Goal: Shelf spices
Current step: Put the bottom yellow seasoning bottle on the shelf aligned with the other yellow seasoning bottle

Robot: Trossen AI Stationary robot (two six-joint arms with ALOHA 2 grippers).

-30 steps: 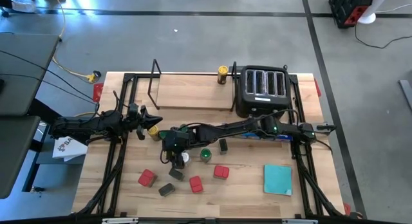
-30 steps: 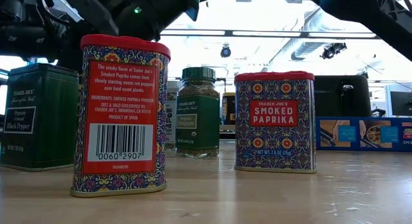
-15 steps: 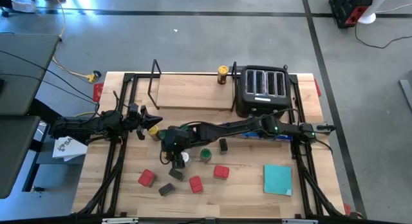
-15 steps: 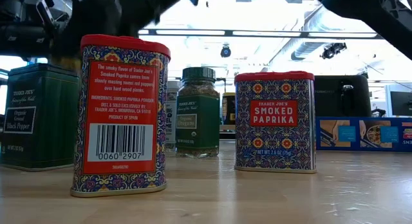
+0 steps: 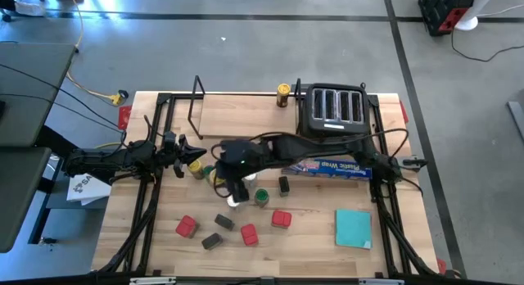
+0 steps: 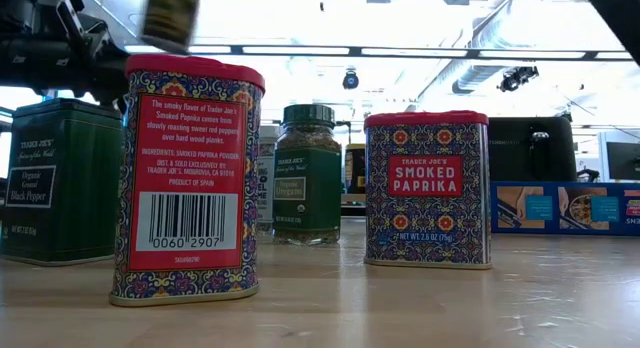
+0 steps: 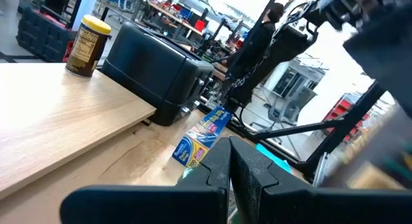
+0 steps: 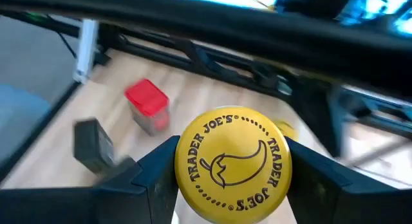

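- The right gripper (image 8: pixel 233 179) is clamped on a yellow-lidded jar (image 8: pixel 233 165), held off the bench (image 5: pixel 327 236) near its middle, lid facing the wrist.
- The shelf (image 5: pixel 246 113) lies on the far side of that jar, its long axis running left to right; one yellow-lidded jar (image 5: pixel 283 93) already stands at its right end beside the toaster (image 5: pixel 336 113).
- The left gripper (image 5: pixel 199 153) waits with fingers together at the bench's left.
- Red tins (image 5: pixel 187 227) remain on the near side.

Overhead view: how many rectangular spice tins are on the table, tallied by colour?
Red rectangular metal tins: 3
Dark rectangular metal tins: 3
Total: 6
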